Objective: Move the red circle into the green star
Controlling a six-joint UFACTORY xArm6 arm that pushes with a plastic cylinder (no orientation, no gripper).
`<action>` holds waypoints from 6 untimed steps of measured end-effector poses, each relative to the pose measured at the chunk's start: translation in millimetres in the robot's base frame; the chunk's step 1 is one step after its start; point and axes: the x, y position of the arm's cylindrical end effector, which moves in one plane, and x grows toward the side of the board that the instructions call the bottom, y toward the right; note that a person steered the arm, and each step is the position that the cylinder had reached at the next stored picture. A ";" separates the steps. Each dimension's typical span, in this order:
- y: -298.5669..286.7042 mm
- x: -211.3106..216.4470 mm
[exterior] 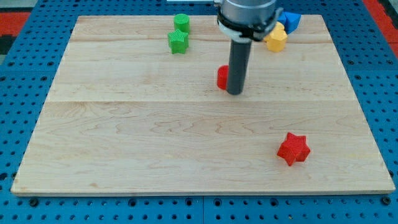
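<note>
Worktop point(124, 149): pale wooden board lying on a blue pegboard point(18, 186), all four edges showing in view.

My tip point(234, 93) is sitting just above board centre, touching or just beside the red circle point(221, 77), on that block's right side in the view. The rod is hiding most of the circle; only its left part is showing. Tool state: a plain rod, nothing to spread or pinch; its tip is resting against the circle, or very nearly.

The green star point(178, 42) is lying near the view's top edge, up and to the left of the circle, well apart from it. A green cylinder point(181, 23) is sitting just beside the star, closer to the top edge; cannot tell if they are touching.

Bare board is lying between circle and star.

The yellow block point(276, 39) and blue block point(291, 21) are crowding the top edge to the right of the rod, partly hidden by the arm.

The red star point(293, 149) is sitting alone towards the view's bottom right, well apart from everything else, with open board all around it
</note>
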 end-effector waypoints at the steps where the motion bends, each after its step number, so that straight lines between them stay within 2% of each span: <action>1: -18.8 -22.3; 2: 20.5 -25.8; 3: 21.2 -53.0; 4: -25.6 -58.4; 5: -25.9 -21.7; 6: -46.4 -27.1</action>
